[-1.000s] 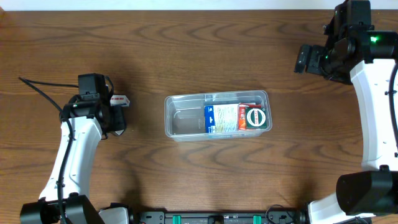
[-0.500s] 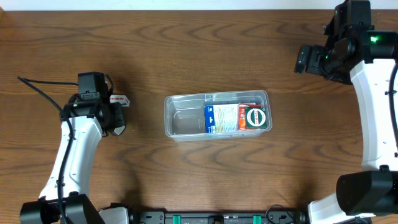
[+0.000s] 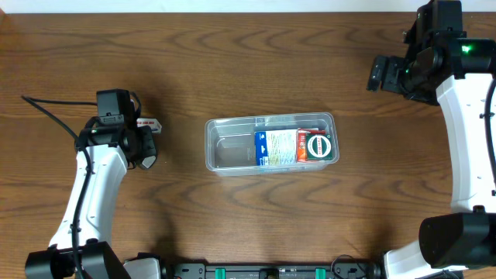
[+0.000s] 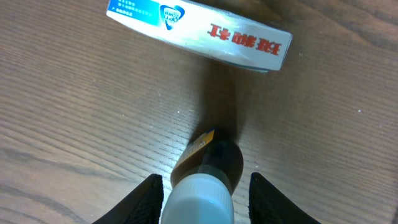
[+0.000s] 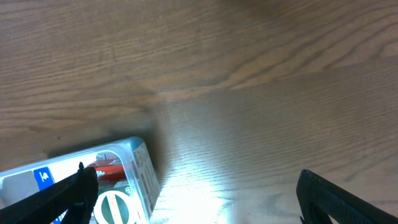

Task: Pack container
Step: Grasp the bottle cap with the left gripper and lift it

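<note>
Tool (image 4: 205,181) straddles white-capped bottle (image 4: 198,200), box (image 4: 199,34) beyond

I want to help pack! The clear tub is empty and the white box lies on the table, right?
Not quite. The tub is not empty: the overhead view shows packets in its right end. The white box does lie on the table.

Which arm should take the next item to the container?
Left. The left gripper straddles a white-capped bottle, box just beyond; the right gripper hangs open over bare table beside the container.
</note>
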`<state>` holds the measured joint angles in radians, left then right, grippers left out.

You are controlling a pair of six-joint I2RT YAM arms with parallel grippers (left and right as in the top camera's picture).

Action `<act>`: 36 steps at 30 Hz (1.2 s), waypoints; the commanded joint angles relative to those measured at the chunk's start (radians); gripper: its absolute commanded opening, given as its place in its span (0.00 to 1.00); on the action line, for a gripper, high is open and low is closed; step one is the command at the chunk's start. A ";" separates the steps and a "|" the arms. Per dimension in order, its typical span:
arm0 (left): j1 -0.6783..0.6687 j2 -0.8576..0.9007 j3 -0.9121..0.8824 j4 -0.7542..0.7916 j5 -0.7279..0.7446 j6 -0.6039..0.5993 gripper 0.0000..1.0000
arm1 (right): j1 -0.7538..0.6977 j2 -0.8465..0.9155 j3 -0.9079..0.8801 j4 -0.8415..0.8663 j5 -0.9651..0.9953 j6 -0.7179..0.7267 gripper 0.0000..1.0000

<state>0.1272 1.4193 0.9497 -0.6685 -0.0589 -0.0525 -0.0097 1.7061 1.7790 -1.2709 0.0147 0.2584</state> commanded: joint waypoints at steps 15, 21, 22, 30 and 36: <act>0.002 0.007 -0.045 0.030 0.000 -0.032 0.28 | -0.003 0.002 0.007 -0.001 -0.003 -0.005 0.99; 0.002 0.007 -0.044 0.052 0.000 -0.032 0.22 | -0.003 0.002 0.007 -0.001 -0.003 -0.005 0.99; 0.002 0.006 -0.044 0.053 0.000 -0.032 0.21 | -0.003 0.002 0.007 -0.001 -0.003 -0.005 0.99; -0.015 -0.040 0.010 -0.011 0.016 -0.032 0.19 | -0.003 0.002 0.007 -0.001 -0.003 -0.005 0.99; -0.077 -0.144 0.078 -0.091 0.027 -0.042 0.19 | -0.003 0.002 0.007 -0.001 -0.003 -0.005 0.99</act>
<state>0.0803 1.3457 0.9524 -0.7467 -0.0441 -0.0818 -0.0097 1.7061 1.7790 -1.2709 0.0147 0.2588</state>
